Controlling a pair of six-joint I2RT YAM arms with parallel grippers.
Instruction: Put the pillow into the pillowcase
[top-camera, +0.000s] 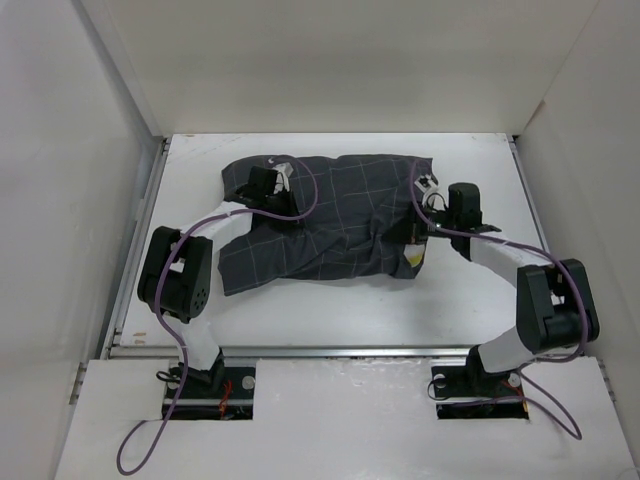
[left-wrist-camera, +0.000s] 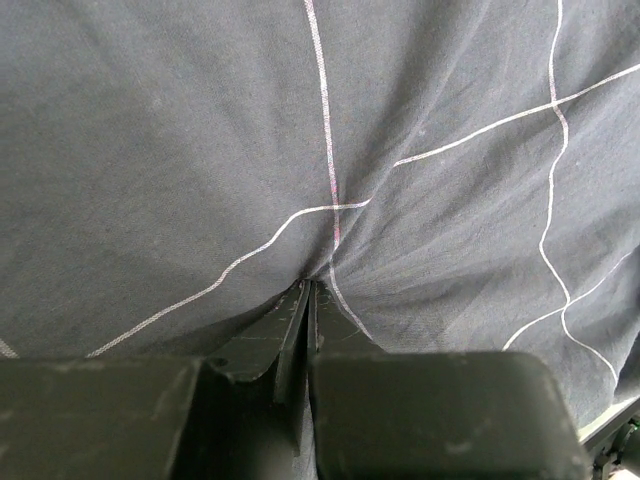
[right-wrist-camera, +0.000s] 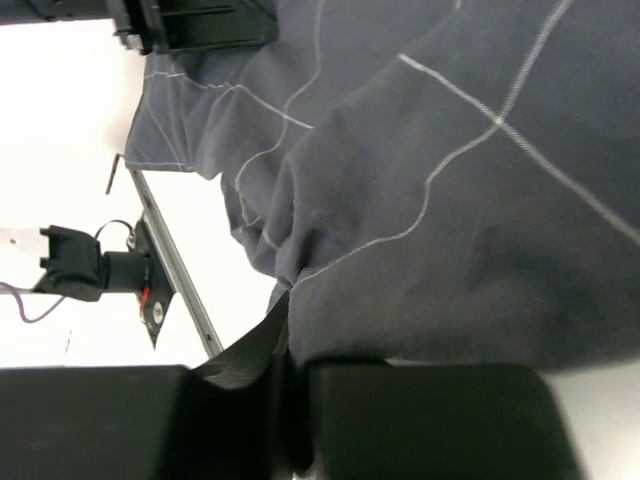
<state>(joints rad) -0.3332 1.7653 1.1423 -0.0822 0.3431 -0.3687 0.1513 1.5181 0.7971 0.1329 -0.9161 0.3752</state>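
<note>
The dark grey-navy checked pillowcase (top-camera: 330, 225) lies rumpled and bulging across the middle of the table. Of the pillow (top-camera: 411, 258) only a small cream-yellow bit peeks out at the case's lower right corner; the rest is hidden under the fabric. My left gripper (top-camera: 272, 188) sits on the case's upper left part. In the left wrist view it (left-wrist-camera: 308, 290) is shut, pinching a fold of the pillowcase (left-wrist-camera: 330, 150). At the case's right edge is my right gripper (top-camera: 422, 232). Seen from its own wrist, it (right-wrist-camera: 285, 300) is closed on the pillowcase (right-wrist-camera: 450, 200) hem.
White walls enclose the table (top-camera: 480, 300) on the left, back and right. A metal rail (top-camera: 330, 350) runs along the near edge by the arm bases. Purple cables loop from both arms over the fabric.
</note>
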